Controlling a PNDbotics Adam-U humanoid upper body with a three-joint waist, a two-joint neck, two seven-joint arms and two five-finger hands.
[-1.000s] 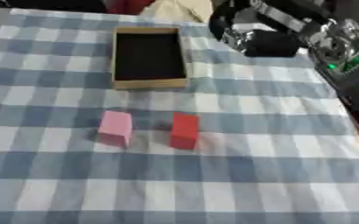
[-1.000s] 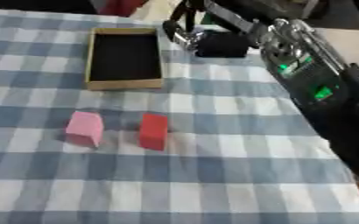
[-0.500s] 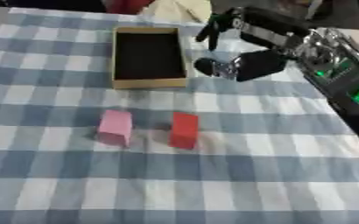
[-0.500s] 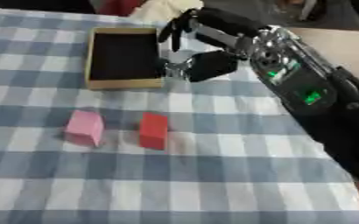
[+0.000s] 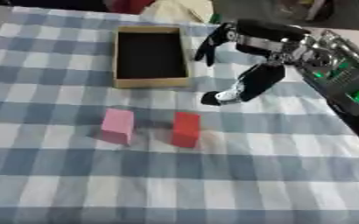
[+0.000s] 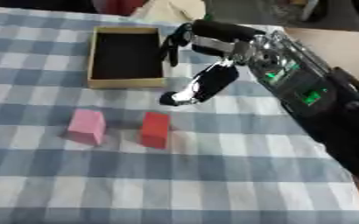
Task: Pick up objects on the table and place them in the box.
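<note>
A pink block [image 5: 118, 125] and a red block [image 5: 185, 129] stand side by side on the checked cloth, pink on the left. Behind them lies an open cardboard box [image 5: 151, 82] with a dark inside that looks empty. My right hand [image 5: 248, 83] comes in from the upper right and hangs open over the cloth just right of the box. Its fingers are spread, one reaching down toward a spot above the red block, apart from it. It holds nothing. My left hand is out of sight.
The blue and white checked cloth [image 5: 213, 175] covers the table. My right forearm [image 6: 305, 92], with green lights, crosses the right side. Red and pale things [image 5: 160, 6] lie past the far edge.
My right hand has swung down and left from the far right corner toward the middle, its fingers now nearer the red block. The blocks and box have not moved.
</note>
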